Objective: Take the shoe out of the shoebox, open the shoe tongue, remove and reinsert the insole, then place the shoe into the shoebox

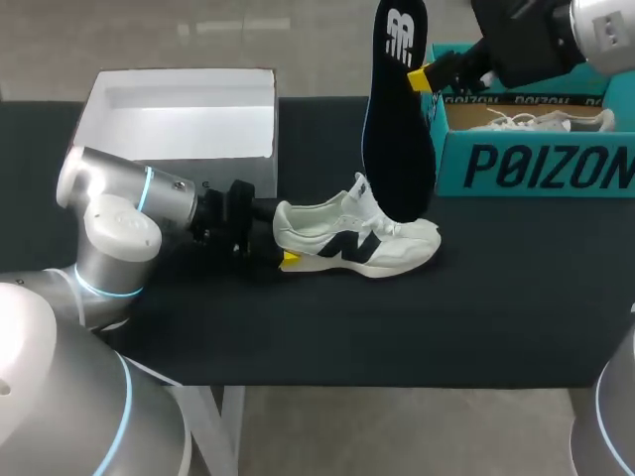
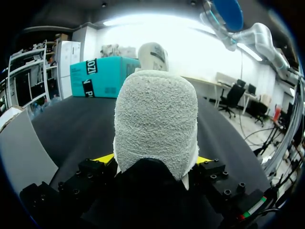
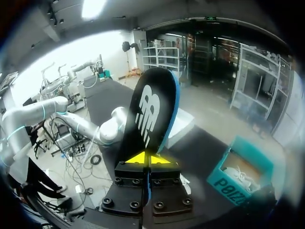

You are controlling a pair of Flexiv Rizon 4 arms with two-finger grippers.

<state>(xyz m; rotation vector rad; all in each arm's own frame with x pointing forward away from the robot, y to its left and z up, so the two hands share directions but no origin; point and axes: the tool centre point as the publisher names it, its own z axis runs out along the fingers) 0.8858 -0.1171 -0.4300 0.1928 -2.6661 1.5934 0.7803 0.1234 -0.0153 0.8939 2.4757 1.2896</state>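
Black matting covers the table [image 1: 397, 327], with a white box [image 1: 179, 114] at ten o'clock and the teal shoebox [image 1: 536, 164], printed in big dark letters, at two o'clock. Near the centre lies the shoe [image 1: 357, 238], toe toward three o'clock, heel clamped by the left gripper [image 1: 288, 260]. The right gripper [image 1: 422, 77] pinches the insole [image 1: 397, 129], white logo showing, on end over the shoe.
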